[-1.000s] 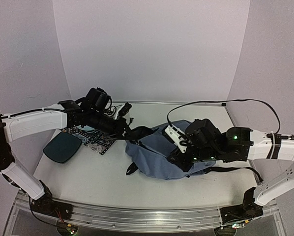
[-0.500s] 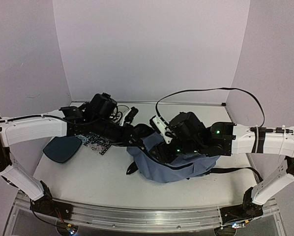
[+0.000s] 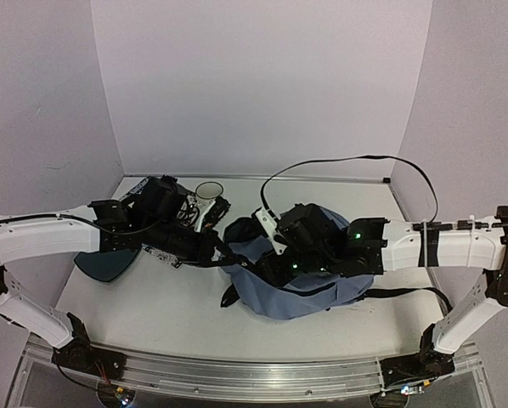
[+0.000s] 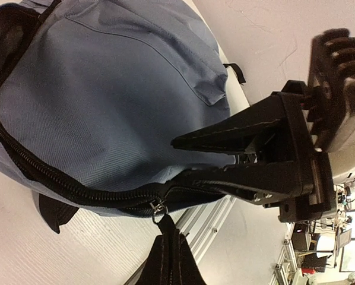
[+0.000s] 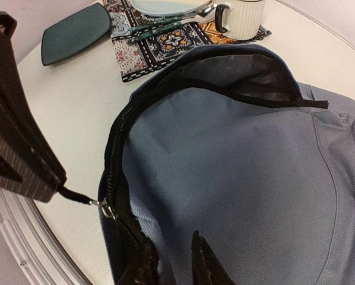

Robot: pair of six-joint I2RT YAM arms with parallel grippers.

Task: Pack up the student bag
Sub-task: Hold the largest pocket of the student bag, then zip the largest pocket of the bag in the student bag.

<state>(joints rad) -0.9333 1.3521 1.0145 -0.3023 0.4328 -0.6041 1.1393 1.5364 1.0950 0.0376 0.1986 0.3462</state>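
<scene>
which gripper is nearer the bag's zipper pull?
Left. The left gripper holds the zipper pull by its cord; the right gripper hovers over the student bag fabric just beside it.

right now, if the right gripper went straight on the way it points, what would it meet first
Probably the student bag, its fabric just ahead of the right gripper; depth unclear.

Held on 1 surface (image 3: 169,306): 1 student bag (image 3: 301,297), 1 dark teal tray (image 5: 75,32), 1 patterned cloth (image 5: 165,50), 1 ribbed white mug (image 5: 244,16) and 1 pale plate (image 5: 159,6). Also on the cloth, teal-handled cutlery (image 5: 159,25), at least 2 pieces, the exact count unclear where they overlap. Robot parts: 2 arms, the left arm (image 3: 42,238) and the right arm (image 3: 458,246), and 2 pincers, the left pincer (image 4: 177,159) and the right pincer (image 5: 173,256).
</scene>
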